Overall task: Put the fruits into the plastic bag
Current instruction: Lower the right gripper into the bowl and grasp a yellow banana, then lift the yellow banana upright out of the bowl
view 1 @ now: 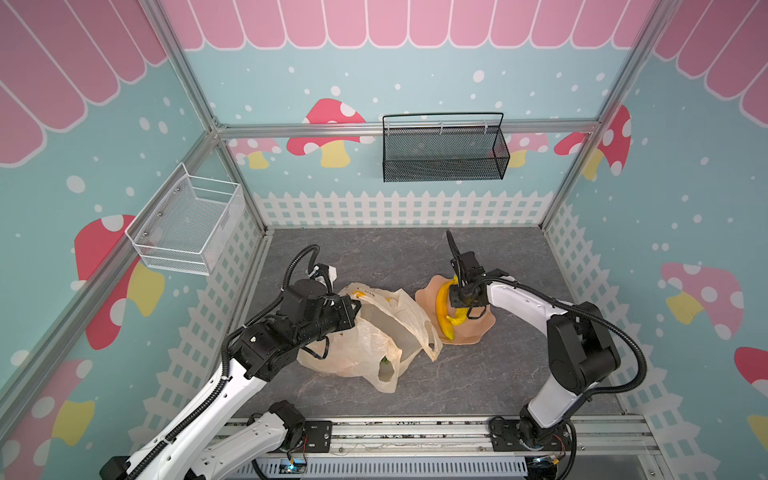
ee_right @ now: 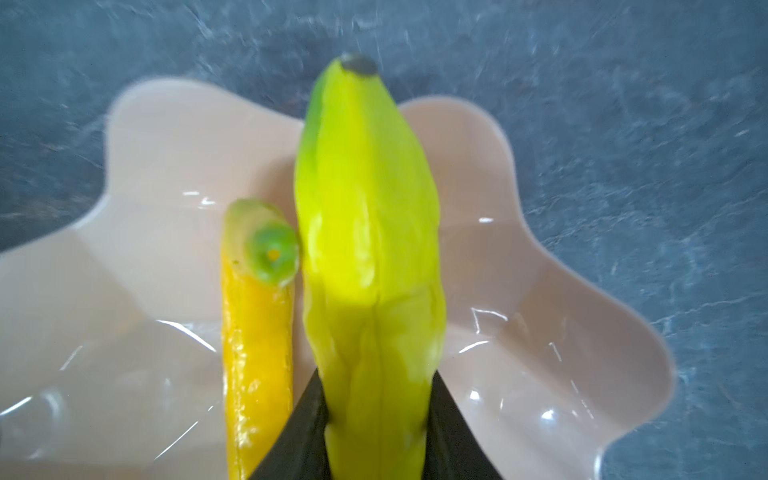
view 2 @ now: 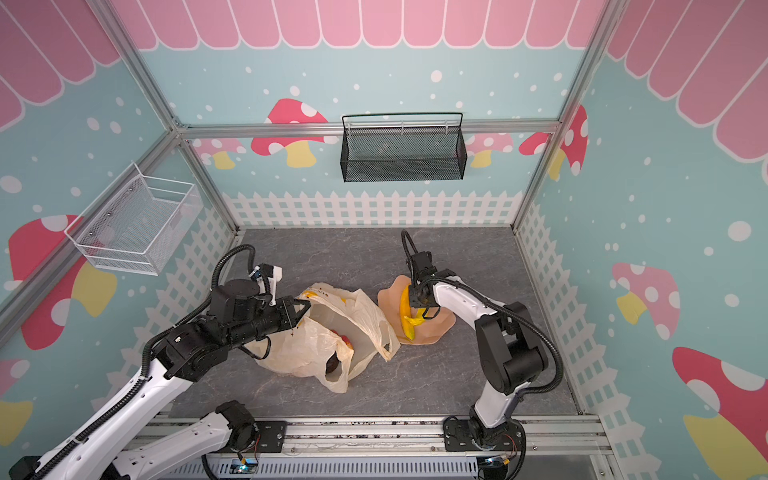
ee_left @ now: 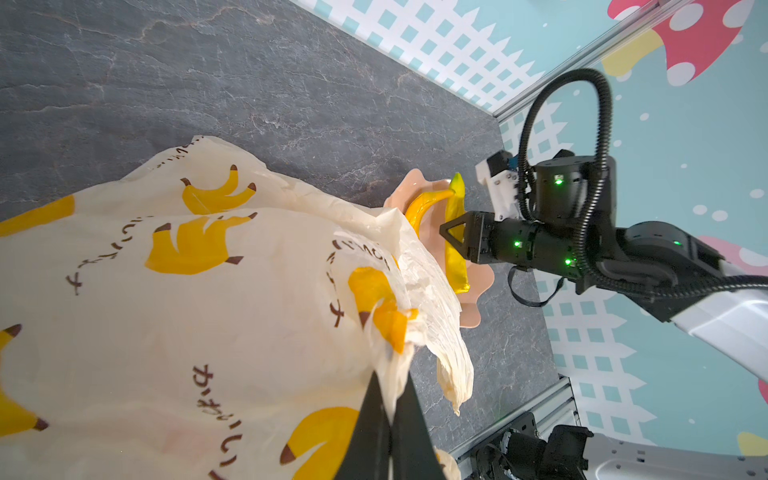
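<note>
Bananas [ee_right: 370, 232], two; plate [ee_right: 540, 291], one; bag [view 1: 365, 340], one

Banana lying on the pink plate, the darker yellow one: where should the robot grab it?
Probably the darker banana by its middle, from above, a jaw on each long side. It lies long and thin, and the plate's raised wavy rim blocks a sideways reach. The greener banana close beside it crowds one side.

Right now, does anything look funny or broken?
The banana in the right pincer looks squashed and creased where it is pinched. The bag is crumpled, held up by its rim in the left pincer, but nothing looks spilled.
</note>
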Motion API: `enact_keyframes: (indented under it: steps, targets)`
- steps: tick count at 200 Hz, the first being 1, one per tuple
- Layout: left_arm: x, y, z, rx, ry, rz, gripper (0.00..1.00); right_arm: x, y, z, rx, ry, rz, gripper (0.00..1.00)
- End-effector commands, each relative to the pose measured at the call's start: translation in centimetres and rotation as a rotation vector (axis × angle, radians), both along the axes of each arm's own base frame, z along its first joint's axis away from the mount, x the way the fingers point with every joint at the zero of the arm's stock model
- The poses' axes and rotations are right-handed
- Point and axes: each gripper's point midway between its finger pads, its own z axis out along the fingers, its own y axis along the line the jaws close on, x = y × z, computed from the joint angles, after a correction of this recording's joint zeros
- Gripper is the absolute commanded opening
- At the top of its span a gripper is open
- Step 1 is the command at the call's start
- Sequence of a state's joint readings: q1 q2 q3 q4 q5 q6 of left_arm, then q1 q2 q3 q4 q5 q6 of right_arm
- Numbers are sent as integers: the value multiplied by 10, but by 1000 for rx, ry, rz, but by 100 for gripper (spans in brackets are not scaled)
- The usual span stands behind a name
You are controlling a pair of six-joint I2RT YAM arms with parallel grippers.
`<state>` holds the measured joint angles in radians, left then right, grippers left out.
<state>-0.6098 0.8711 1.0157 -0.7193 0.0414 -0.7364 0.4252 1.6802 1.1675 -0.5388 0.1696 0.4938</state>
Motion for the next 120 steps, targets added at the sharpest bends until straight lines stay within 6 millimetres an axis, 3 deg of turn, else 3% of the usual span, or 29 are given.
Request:
enact_keyframes:
  steps: [1,35,66,91,120]
  targets:
    - [-1,3,14,-20,-34,4,0,14,-1,53,16,-133,11,24]
    - [-1,2,13,-25,-28,2,0,22,18,143,134,-369,131,25]
    - [-2,1,14,-26,-29,-3,0,-1,54,224,344,-612,362,27]
    - [-2,-2,15,-29,-26,-20,0,-37,81,265,518,-749,575,27]
    - [-4,-9,16,-40,-26,-59,0,-76,108,289,684,-805,791,27]
